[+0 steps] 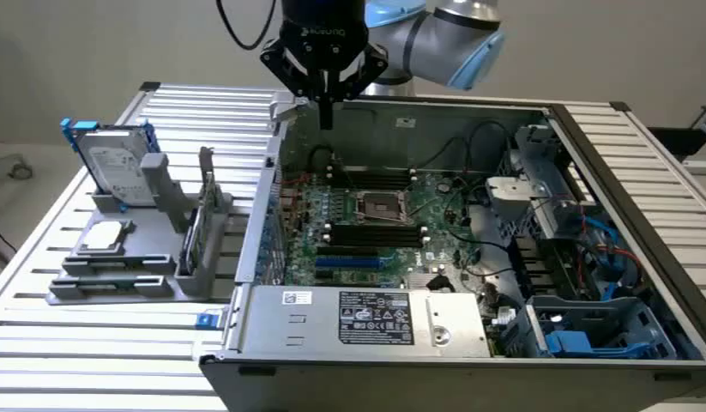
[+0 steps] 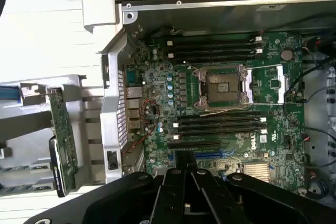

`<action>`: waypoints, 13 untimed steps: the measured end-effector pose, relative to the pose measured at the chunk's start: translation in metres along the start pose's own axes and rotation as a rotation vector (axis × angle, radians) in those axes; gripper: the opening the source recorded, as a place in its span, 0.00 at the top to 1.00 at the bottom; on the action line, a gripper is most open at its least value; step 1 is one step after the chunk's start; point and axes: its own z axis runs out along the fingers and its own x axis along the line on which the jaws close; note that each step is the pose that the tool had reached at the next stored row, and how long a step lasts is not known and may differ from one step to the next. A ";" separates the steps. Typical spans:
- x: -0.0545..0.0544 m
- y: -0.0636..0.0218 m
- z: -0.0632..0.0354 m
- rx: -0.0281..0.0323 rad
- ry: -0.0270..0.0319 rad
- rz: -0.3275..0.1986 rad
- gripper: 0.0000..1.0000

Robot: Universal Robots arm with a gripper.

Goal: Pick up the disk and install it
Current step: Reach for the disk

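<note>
In the exterior view the jaws hang pressed together with nothing between them, above the far rim of the open computer case [image 1: 444,105], near its corner on the exterior view's left. The disk [image 1: 115,163] is not in them. It stands on end in a grey holder [image 1: 112,283] on the table [image 1: 101,343], well apart from the case, and from the jaws it lies at about 8 to 9 o'clock, across the case wall. Its long axis runs nearly upright, the top tipped slightly toward 11 o'clock. The blue carrier frames the upper end, and the broad labelled face is turned roughly toward 4 o'clock, to the case side and the camera. On the same holder the square processor chip [image 1: 105,238] lies flat at about 6 o'clock from the disk, and the thin green card [image 1: 202,215] stands on edge between the disk and the case. In the wrist view the jaws show as two dark fingers [image 2: 176,192] closed against each other, empty, over the motherboard [image 2: 220,129] with its processor socket [image 2: 220,86]. The green card [image 2: 63,140] stands outside the case wall. A blue sliver [image 2: 8,92] beyond it may be the disk's carrier, though I cannot tell for sure.
</note>
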 end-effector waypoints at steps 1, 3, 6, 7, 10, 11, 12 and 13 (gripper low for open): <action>0.000 0.0000 0.0000 0.0000 0.0000 0.000 0.89; 0.000 0.0000 0.0000 0.0001 0.0000 0.000 0.89; 0.000 0.0000 0.0000 0.0000 0.0000 0.000 0.89; 0.000 0.0000 0.0000 0.0000 0.0000 0.000 0.89; 0.005 -0.0003 -0.0002 0.0004 0.0024 0.000 0.89; 0.009 -0.0006 -0.0002 0.0005 0.0045 0.000 0.89; 0.013 -0.0009 -0.0002 0.0005 0.0068 0.000 0.89; 0.018 -0.0012 -0.0003 0.0007 0.0091 0.001 0.89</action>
